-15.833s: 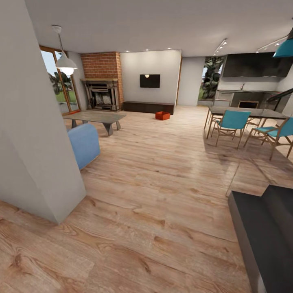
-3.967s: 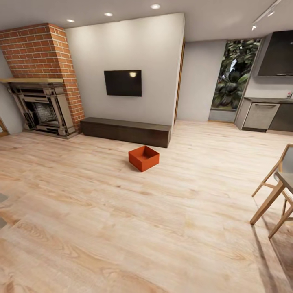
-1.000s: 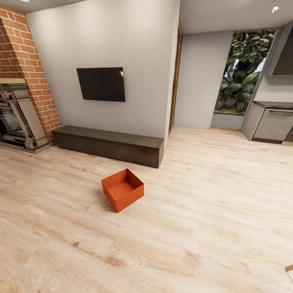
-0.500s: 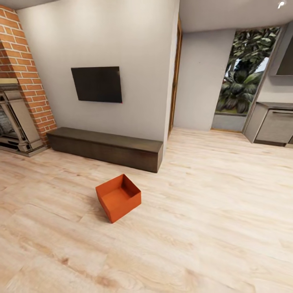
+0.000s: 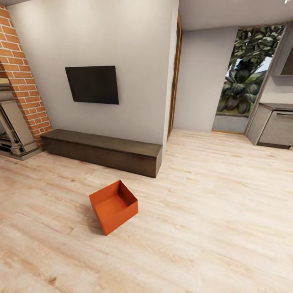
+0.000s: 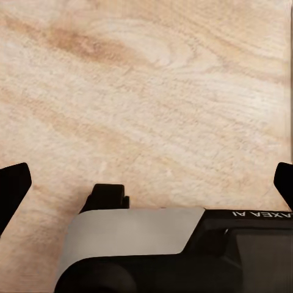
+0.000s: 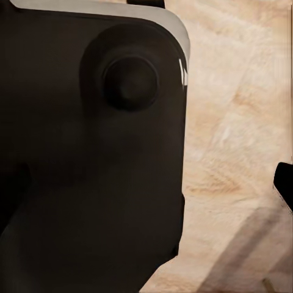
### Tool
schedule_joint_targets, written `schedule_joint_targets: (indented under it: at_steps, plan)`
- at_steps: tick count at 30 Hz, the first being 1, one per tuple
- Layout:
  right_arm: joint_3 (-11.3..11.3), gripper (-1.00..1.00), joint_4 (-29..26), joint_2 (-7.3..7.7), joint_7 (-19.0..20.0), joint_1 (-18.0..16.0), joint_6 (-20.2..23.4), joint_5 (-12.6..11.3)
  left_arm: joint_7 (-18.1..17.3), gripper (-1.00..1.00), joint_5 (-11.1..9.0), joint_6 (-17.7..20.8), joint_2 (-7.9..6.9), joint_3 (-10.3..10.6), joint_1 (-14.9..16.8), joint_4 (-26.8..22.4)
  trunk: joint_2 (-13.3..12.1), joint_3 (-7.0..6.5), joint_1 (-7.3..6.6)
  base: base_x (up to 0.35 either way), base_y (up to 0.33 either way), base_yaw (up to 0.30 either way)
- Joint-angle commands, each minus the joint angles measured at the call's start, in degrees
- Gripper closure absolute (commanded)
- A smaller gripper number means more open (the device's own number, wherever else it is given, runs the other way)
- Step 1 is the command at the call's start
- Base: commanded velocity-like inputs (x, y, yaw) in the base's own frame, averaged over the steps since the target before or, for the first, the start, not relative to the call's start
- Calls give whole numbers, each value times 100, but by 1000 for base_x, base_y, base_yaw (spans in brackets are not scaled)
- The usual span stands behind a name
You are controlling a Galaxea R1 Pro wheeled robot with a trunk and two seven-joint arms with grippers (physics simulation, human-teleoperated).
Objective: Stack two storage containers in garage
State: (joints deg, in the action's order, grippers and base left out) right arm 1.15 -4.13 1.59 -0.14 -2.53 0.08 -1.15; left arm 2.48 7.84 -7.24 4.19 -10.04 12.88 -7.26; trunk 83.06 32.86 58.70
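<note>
One orange-red storage container point(image 5: 113, 206) sits open-topped and empty on the light wood plank floor point(image 5: 211, 211) of the living room, in front of the long low dark-brown cabinet point(image 5: 101, 151). It stands turned with a corner toward me. The second container is out of view. In the left wrist view, my left gripper point(image 6: 146, 183) is open over bare planks, its black fingertips point(image 6: 12, 189) wide apart at the picture's edges. In the right wrist view, my right gripper point(image 7: 146, 183) shows one black fingertip point(image 7: 284, 182) far out at the edge, with a dark body part of the robot close in front.
A black TV point(image 5: 92, 84) hangs on the pale wall above the cabinet. The red brick fireplace point(image 5: 18, 81) is at the far left. A doorway and window with plants point(image 5: 244, 77) lie at the right, beside grey kitchen units point(image 5: 274, 128).
The camera has come closer and the picture has shifted: the container now looks larger and lower left in the head view. The container itself has not moved on the floor.
</note>
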Motion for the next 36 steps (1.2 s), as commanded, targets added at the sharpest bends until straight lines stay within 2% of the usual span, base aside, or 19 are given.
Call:
schedule_joint_targets:
  at_steps: [1, 20, 36]
  plan:
    - [11, -100, -3, 0, 9, -2, 1, -14, 20, -100, 60, -22, 3, -41, 1, 5, 2, 5, 3, 330, -94, 73]
    - [52, -100, -18, 38, 31, -2, 1, 53, 21, -100, 65, -23, 3, -41, -5, 5, 2, 54, 3, 323, -129, 231]
    - [50, -100, -18, 40, -19, -2, 1, 52, 24, -100, 68, -23, 11, -41, -5, 5, 2, 65, 3, 290, -181, 80]
